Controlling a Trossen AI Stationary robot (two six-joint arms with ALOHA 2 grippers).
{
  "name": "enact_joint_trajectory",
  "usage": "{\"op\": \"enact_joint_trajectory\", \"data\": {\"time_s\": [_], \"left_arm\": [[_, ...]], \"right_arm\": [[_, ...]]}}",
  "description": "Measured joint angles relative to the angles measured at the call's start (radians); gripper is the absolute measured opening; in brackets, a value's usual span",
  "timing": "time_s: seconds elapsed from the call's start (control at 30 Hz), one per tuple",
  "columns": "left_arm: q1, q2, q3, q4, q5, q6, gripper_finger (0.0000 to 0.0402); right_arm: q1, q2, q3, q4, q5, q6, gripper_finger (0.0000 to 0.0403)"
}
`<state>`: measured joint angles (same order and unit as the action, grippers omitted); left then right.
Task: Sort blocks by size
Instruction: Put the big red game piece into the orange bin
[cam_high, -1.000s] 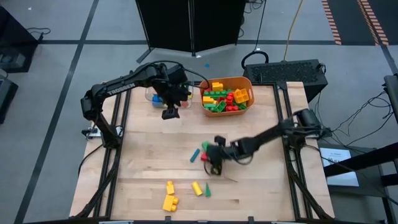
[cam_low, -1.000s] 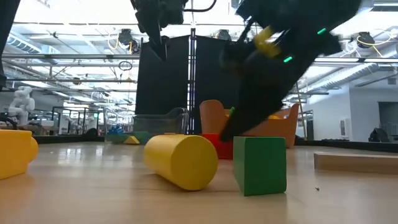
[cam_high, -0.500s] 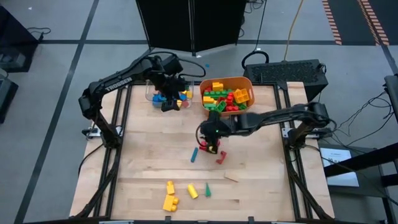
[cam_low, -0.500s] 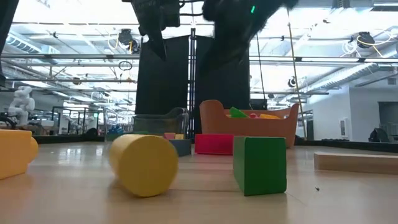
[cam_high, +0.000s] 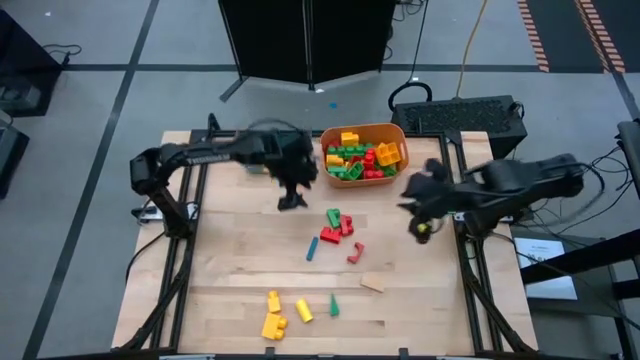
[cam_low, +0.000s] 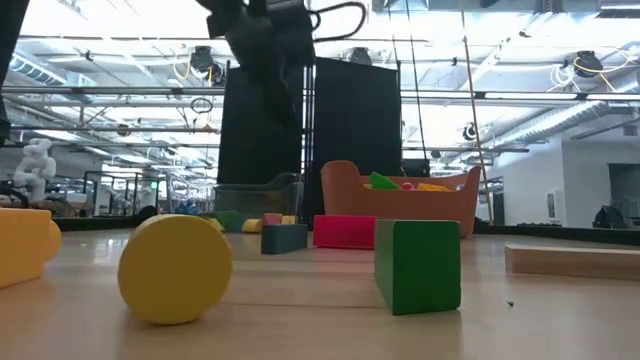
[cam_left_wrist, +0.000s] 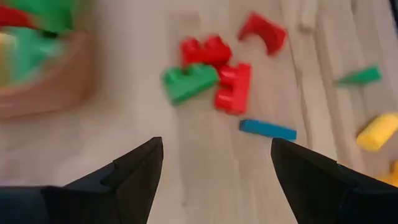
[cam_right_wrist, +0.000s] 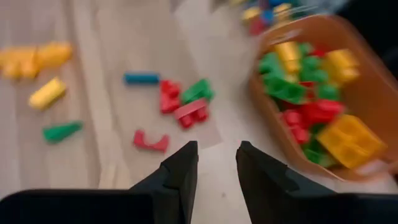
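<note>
the tub (cam_high: 363, 131) is set at the far edge of the table (cam_high: 230, 260), and is filled with blocks (cam_high: 362, 158). a cluster of blocks (cam_high: 336, 226) is found nearer than the tub, about mid-table. a long flat block (cam_high: 312, 249) is placed just left of that cluster, and an arched block (cam_high: 356, 253) just right of it. further from the tub, close to the near edge, more blocks (cam_high: 273, 314) are laid in a loose row. a wooden piece (cam_high: 373, 283) is placed right of that row.

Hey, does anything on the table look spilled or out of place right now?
Yes. A yellow cylinder lies on its side near the front edge, and red and green blocks lie jumbled mid-table, outside the orange tub. Nothing looks broken.
</note>
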<state>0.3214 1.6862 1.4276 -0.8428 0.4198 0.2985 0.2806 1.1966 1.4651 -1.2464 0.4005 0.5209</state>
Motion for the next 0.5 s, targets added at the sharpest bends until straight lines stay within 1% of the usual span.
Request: {"op": "enact_joint_trajectory", "data": {"time_s": [0.07,0.1,0.17,0.23,0.33,0.43,0.5], "left_arm": [[-0.045,0.0,-0.069,0.081,-0.035,0.033,0.0301],[-0.071,0.0,-0.095,0.119,-0.076,0.07,0.0301],[-0.127,0.0,-0.14,0.195,-0.194,0.152,0.0301],[-0.178,0.0,-0.171,0.29,-0.269,0.199,0.0301],[-0.232,0.01,-0.204,0.439,-0.295,0.199,0.0301],[-0.255,0.051,-0.209,0.519,-0.302,0.142,0.0301],[-0.265,0.08,-0.209,0.541,-0.3,0.09,0.0301]], "right_arm": [[0.045,-0.054,0.0,-0.034,0.096,0.075,0.0105],[0.061,-0.08,0.0,-0.046,0.134,0.098,0.0105],[0.083,-0.122,0.0,-0.063,0.202,0.122,0.0105],[0.09,-0.151,0.0,-0.074,0.247,0.125,0.0105],[0.09,-0.172,0.0,-0.084,0.28,0.108,0.0105],[0.09,-0.185,0.0,-0.101,0.283,0.09,0.0105],[0.09,-0.187,0.0,-0.119,0.282,0.09,0.0105]]}}
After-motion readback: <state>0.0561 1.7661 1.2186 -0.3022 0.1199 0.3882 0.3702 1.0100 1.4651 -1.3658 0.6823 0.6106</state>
